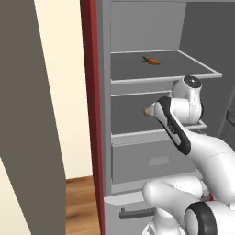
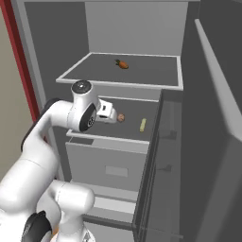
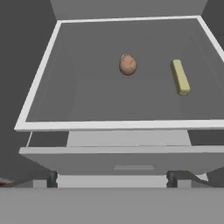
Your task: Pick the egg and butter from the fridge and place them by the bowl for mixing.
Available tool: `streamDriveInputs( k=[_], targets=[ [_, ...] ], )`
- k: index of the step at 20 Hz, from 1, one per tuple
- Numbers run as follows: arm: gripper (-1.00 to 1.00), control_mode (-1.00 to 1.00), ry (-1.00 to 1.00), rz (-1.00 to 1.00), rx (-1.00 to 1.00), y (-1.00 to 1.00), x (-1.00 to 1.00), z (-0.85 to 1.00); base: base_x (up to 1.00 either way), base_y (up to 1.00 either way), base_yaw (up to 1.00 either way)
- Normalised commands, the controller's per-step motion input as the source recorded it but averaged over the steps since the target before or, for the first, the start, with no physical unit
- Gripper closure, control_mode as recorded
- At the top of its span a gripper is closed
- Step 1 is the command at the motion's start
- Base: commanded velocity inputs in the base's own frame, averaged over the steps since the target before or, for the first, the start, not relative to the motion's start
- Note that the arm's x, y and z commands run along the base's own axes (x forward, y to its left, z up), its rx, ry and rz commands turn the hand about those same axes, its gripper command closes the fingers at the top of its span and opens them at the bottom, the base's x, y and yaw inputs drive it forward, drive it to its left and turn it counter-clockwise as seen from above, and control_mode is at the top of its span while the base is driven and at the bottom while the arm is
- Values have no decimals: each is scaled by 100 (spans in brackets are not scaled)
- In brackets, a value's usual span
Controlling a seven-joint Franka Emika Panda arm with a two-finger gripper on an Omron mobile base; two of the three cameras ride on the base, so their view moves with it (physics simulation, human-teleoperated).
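No readable text, label, brand, number or sign anywhere: fridge [image 2: 142, 28] walls, shelves and drawer front blank.

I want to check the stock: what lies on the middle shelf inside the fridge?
On the middle shelf lie an egg and a yellow butter stick, apart from each other. The drawer below is shut, so its contents cannot be seen.
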Motion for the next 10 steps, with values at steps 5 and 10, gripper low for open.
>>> streamDriveInputs(
  k=[5, 10],
  targets=[
    [-100, -100, 0, -2, 0, -2, 44, -8, 0, 0, 0],
    [-100, -100, -1, 0, 0, -4, 32, -6, 0, 0, 0]
  ],
)
